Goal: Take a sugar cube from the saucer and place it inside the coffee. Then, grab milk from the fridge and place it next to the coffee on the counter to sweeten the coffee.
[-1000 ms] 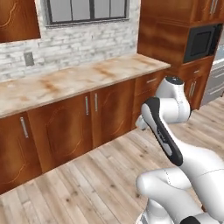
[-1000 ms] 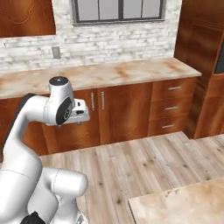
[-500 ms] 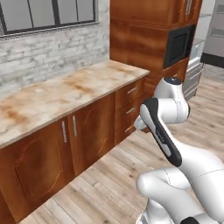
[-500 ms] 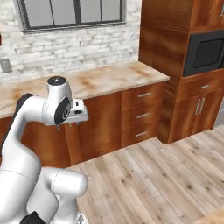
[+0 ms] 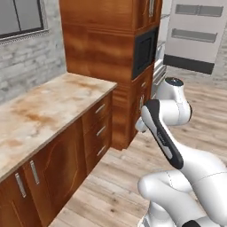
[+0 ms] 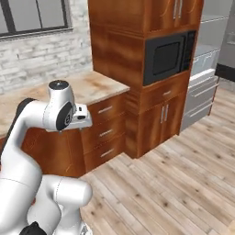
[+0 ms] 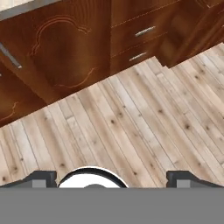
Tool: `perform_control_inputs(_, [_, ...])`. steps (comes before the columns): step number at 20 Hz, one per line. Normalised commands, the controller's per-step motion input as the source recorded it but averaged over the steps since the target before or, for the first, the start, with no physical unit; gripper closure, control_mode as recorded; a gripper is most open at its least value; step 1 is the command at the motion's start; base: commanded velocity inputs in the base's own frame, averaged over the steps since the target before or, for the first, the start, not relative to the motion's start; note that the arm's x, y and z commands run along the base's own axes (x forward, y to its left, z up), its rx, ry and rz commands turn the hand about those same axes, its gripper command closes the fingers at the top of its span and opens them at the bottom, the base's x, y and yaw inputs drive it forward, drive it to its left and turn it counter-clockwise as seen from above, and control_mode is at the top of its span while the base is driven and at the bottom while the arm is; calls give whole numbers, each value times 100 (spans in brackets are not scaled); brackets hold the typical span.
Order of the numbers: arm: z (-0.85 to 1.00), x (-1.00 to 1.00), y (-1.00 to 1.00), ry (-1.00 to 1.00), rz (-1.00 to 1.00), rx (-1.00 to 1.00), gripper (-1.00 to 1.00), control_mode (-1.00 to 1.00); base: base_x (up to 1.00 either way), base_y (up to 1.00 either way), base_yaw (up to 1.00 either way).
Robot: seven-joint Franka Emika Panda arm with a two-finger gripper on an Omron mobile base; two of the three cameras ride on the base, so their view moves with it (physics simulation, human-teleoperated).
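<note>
Pale wood floor planks (image 7: pixel 144 127) lie just under the two-finger gripper (image 7: pixel 111 177), whose dark tips stand spread wide with nothing between them. Beyond runs the beige marble-like counter (image 5: pixel 48 115) over reddish-brown cabinets, then the black microwave (image 6: pixel 166 57), and farthest the tall pale grey fridge (image 5: pixel 195 33). I see no milk carton yet; I judge it light, slightly crushable, best gripped mid-body.

Microwave (image 6: pixel 167 57) beside counter (image 6: pixel 94 87)
</note>
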Motion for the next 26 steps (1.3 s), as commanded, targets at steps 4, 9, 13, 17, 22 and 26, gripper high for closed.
perform_control_inputs(4, [0, 0, 0, 0, 0, 0, -100, 100, 100, -30, -45])
perform_control_inputs(9, [0, 0, 0, 0, 0, 0, -100, 100, 100, -32, -43])
perform_control_inputs(13, [0, 0, 0, 0, 0, 0, -100, 100, 100, -36, -32])
perform_control_inputs(17, [0, 0, 0, 0, 0, 0, -100, 100, 100, -26, -20])
perform_control_inputs(22, [0, 0, 0, 0, 0, 0, -100, 100, 100, -23, -7])
perform_control_inputs(26, [0, 0, 0, 0, 0, 0, -100, 100, 100, -32, 16])
